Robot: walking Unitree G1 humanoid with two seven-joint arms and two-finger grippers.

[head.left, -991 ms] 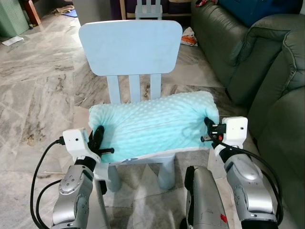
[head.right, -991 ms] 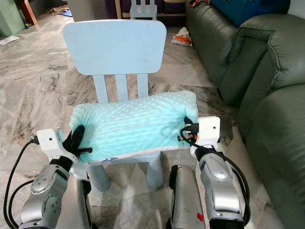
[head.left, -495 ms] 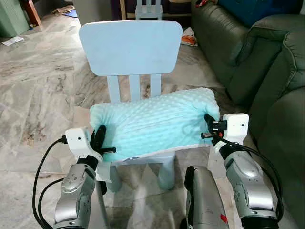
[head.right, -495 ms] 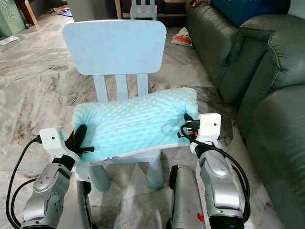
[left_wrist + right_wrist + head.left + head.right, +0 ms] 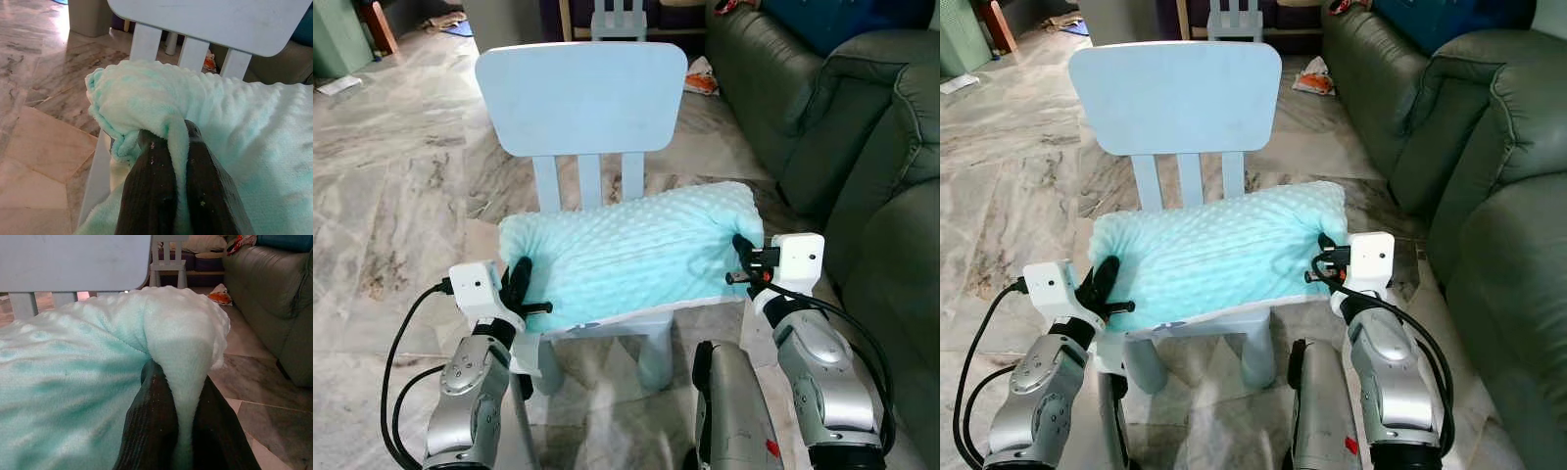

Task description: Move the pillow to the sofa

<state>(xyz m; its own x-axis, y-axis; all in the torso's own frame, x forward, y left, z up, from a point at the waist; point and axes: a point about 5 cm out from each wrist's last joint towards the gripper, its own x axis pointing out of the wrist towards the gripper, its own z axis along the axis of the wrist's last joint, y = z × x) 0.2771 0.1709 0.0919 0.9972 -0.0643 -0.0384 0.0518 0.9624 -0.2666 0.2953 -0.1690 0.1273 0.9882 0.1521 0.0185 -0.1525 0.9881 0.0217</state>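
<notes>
Item: pale mint, dimpled plush pillow, centre of frame, held above the seat of a light blue plastic child's chair.
My left gripper, lower left: clamped on a fold at the pillow's near left end.
My right gripper, right of centre: pinching the pillow's right end.
Dark green leather sofa: right edge, on grey marble floor.

Pale blue chair on marble floor; mint pillow held above seat.
</notes>
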